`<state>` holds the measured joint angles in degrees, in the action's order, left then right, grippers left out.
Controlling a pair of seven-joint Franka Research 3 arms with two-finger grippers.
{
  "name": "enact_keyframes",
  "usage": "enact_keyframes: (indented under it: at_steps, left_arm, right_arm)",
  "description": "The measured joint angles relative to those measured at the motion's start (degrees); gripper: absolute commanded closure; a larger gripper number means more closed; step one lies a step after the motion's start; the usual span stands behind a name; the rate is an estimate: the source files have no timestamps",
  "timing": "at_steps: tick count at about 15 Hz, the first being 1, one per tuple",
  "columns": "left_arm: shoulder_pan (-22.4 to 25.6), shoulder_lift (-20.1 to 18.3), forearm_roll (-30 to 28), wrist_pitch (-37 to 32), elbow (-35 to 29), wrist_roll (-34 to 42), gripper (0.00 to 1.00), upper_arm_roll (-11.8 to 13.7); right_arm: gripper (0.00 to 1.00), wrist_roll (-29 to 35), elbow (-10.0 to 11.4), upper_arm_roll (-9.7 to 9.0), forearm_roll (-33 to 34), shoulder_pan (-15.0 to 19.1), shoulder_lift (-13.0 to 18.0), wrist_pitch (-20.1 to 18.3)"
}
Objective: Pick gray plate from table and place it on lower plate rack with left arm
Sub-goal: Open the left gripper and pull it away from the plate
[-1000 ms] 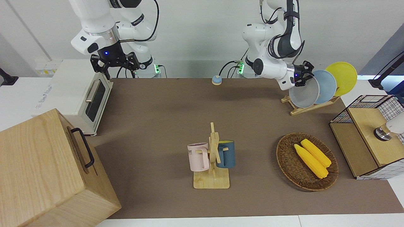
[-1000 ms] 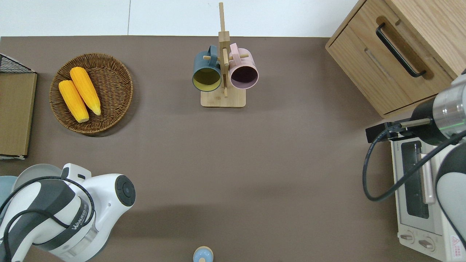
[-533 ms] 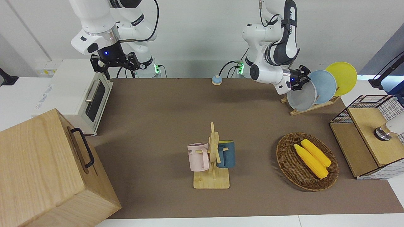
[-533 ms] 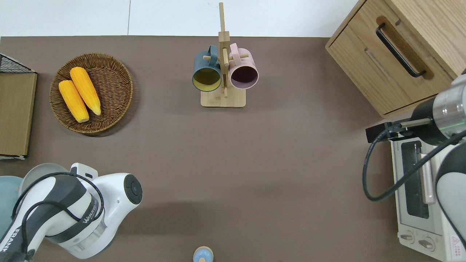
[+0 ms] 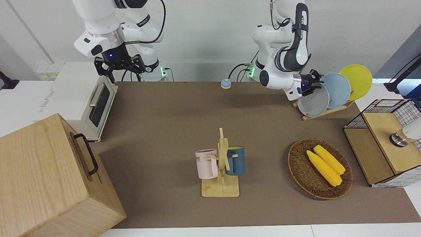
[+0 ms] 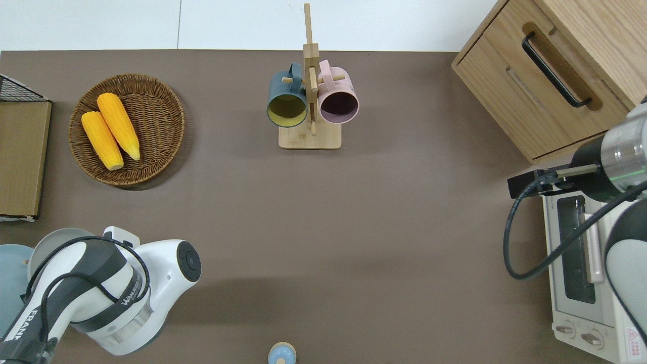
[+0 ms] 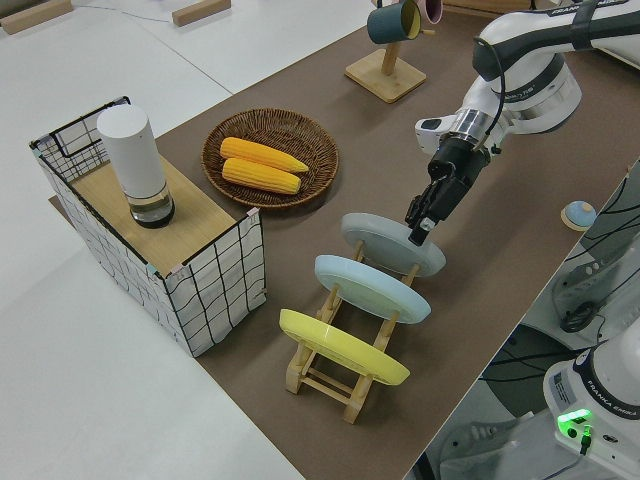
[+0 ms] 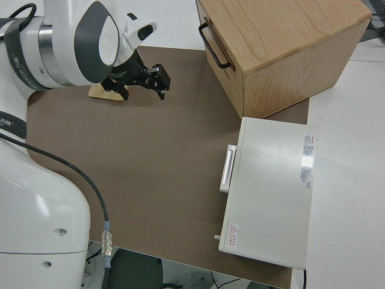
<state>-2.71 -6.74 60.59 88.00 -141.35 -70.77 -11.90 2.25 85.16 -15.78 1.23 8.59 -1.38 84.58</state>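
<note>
Gray plate standing in the rack, left gripper at its rim

The gray plate (image 7: 392, 243) leans in the wooden rack (image 7: 345, 372), beside the blue plate (image 7: 371, 288) and yellow plate (image 7: 342, 347). The left gripper (image 7: 418, 222) is opening at the plate's upper edge. The right arm is parked, its gripper's (image 5: 119, 65) fingers spread.

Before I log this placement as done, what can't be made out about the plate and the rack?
- Overhead view: the left arm hides most of the gray plate; the lower plate rack is not seen.
- Front view: the plates cover the rack's slots.
- Left side view: left gripper at the plate's rim; grip or release is too small to tell.
</note>
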Motion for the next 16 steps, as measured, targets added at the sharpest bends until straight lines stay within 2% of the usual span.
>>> enact_keyframes:
  at_steps: [5,7,8,12,14,16]
  left_arm:
    - [0.00,0.23,0.12,0.05,0.52,0.27,0.00,-0.02]
    - [0.00,0.22,-0.16,0.09,2.97,4.25,0.00,-0.05]
    - [0.00,0.19,-2.34,0.10,5.39,6.71,0.00,-0.04]
    - [0.05,0.02,-18.61,0.14,19.73,16.30,0.00,0.29]
    - [0.10,0.08,-28.83,0.10,27.21,21.56,0.00,0.70]
    - [0.10,0.26,-36.91,0.09,31.49,23.37,0.00,0.76]
  right_arm:
    - [0.017,0.00,0.00,0.00,0.00,0.00,0.00,0.00]
    - [0.017,0.00,0.00,0.00,0.00,0.00,0.00,0.00]
    - [0.017,0.00,0.00,0.00,0.00,0.00,0.00,0.00]
    - [0.017,0.00,0.00,0.00,0.00,0.00,0.00,0.00]
    - [0.017,0.00,0.00,0.00,0.00,0.00,0.00,0.00]
    - [0.017,0.00,0.00,0.00,0.00,0.00,0.00,0.00]
